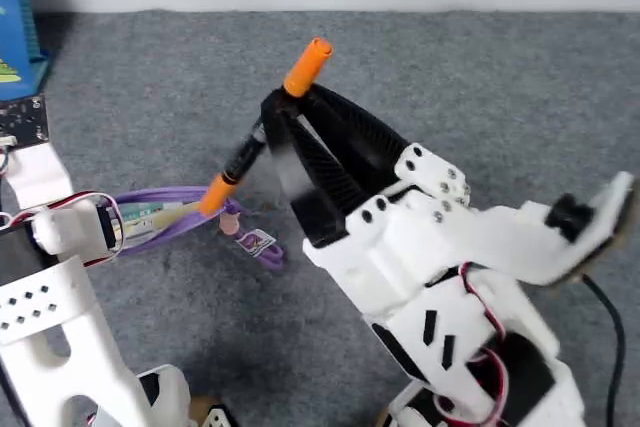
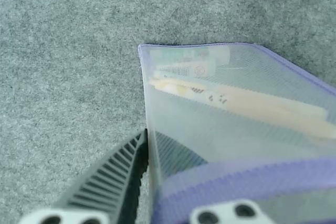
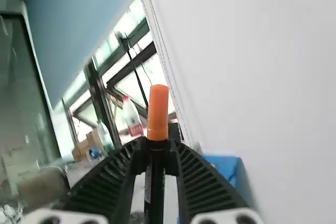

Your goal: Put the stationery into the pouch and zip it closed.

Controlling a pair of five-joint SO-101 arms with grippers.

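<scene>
Nearest, the left hand (image 2: pixel 148 139) was clamped on a corner of the purple mesh pouch (image 1: pixel 165 209), holding it well above the grey surface (image 1: pixel 480 97). Through the mesh, the left wrist view showed a cream flat strip (image 2: pixel 252 106) and a green-and-white item (image 2: pixel 194 64) already inside. The zip pull tag (image 1: pixel 257 243) hung from the end of the pouch that faces the right arm.

At that same end sat the lower orange tip of the marker (image 1: pixel 240 162). Whether the tip had crossed the lip could not be told. The right hand (image 1: pixel 278 117) gripped the marker's black barrel between closed fingers, above the middle of its length.

The marker's long axis ran on a steep slant. Its low end pointed down and toward the pouch mouth, while the upper orange cap (image 1: pixel 306 63) pointed up and away toward the far wall. The right wrist view had that cap standing straight out beyond the fingertips.

By my reading, the step in hand was insertion of 1 more piece of stationery, with the zipping not yet begun. The next move likely called for bringing the marker left over the open mouth and standing it more upright. The marker could then go down into the mouth from above and be released once most of it was inside.

Farthest back, a blue box (image 1: pixel 15 27) stood at the surface's corner.
</scene>
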